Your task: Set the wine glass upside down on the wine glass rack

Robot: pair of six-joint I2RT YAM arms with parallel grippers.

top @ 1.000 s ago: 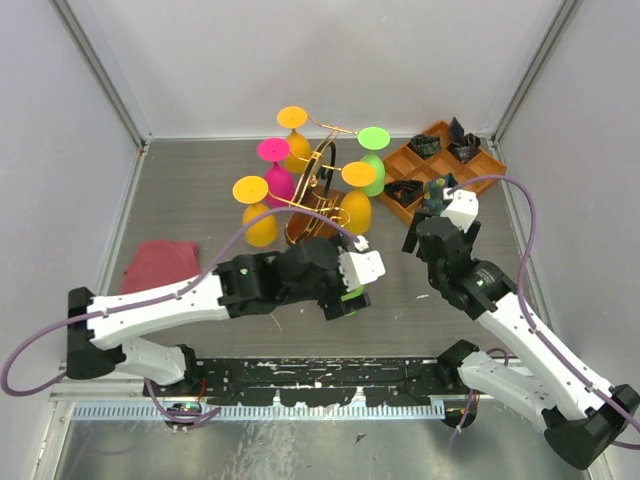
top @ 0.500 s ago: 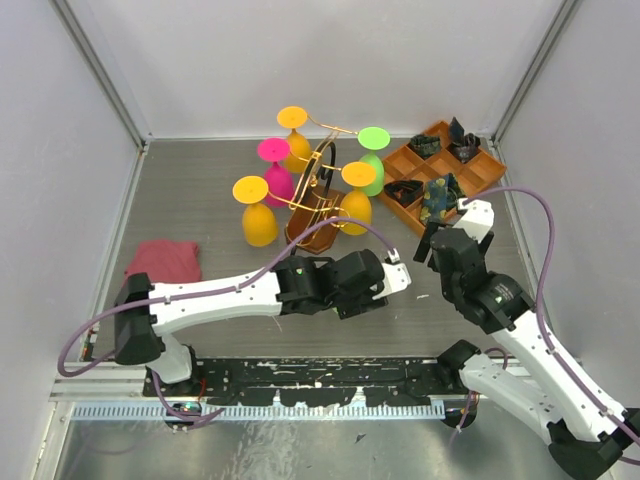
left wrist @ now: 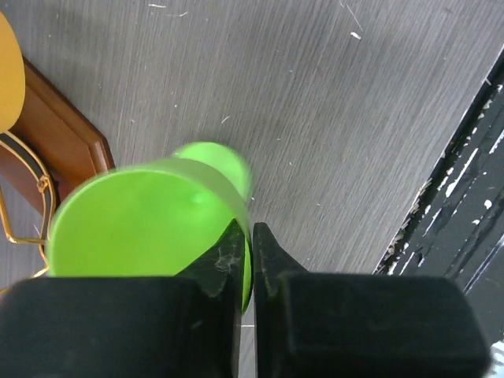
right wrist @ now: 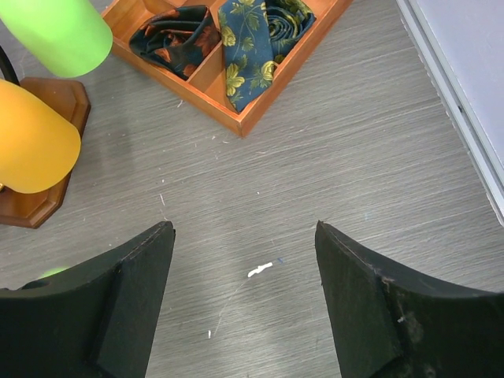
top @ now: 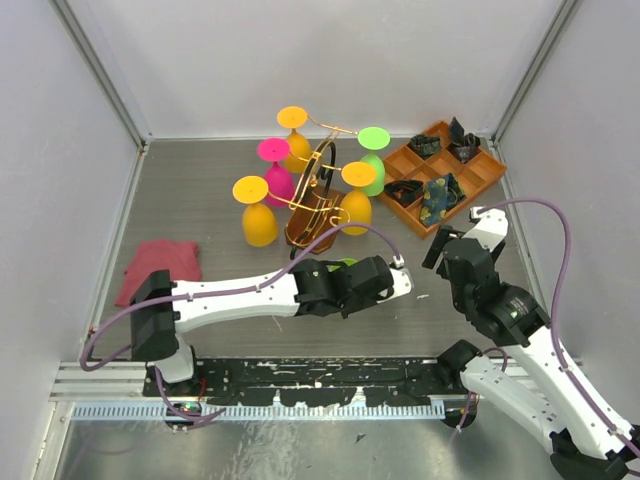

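Note:
A bright green wine glass [left wrist: 134, 228] lies low over the table, blurred, in the left wrist view. My left gripper [left wrist: 250, 236] is shut on it, its thin wall pinched between the two fingers. From above only a green sliver of the wine glass [top: 345, 263] shows beside the left gripper [top: 358, 280]. The wine glass rack [top: 318, 185], gold wire on a brown wooden base [left wrist: 55, 126], stands just behind and carries several glasses upside down. My right gripper [right wrist: 244, 236] is open over bare table, to the right of the rack.
An orange compartment tray [top: 478, 180] with folded ties sits at the back right. A red cloth [top: 160, 265] lies at the left. Yellow [right wrist: 31, 150] and green [right wrist: 63, 31] glass bowls hang from the rack near the right gripper. The black front rail [left wrist: 465, 205] runs close by.
My left gripper has shut on the green wine glass while its arm reached further right. The right arm has drawn back to the right, its jaws still wide.

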